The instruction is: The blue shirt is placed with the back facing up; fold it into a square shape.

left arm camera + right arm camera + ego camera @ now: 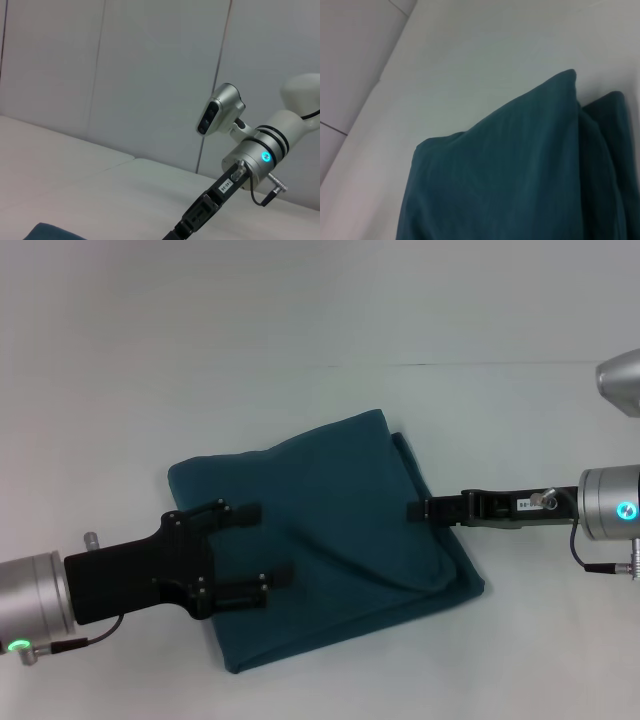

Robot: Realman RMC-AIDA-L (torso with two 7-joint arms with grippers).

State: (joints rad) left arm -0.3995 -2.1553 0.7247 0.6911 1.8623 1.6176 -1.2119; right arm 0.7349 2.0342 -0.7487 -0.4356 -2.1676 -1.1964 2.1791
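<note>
The left gripper (262, 545) hangs over the near-left part of the shirt (340, 530), its two black fingers spread apart with nothing between them, a stance that suggests it is letting go of the cloth or is poised to smooth it. Opposite, the right gripper (420, 510) reaches in low at the shirt's right edge; its dark fingers are open but seen edge-on as a narrow tip at the fold, though whether any fabric is between them cannot be told from above. The shirt lies in the middle of the white table (300, 320), already doubled into a rough, skewed square, plain side up, with an under layer peeking out along the right edge, so the task looks close to done bar some tidying. The right wrist view offers what the head view lacks: a close look at the shirt (510, 175) showing the stacked layers and a second corner just behind the first. The left wrist view shows the right arm's wrist, with its lit ring, reaching in across the table, and only a sliver of shirt (50, 232) at the frame's edge.
</note>
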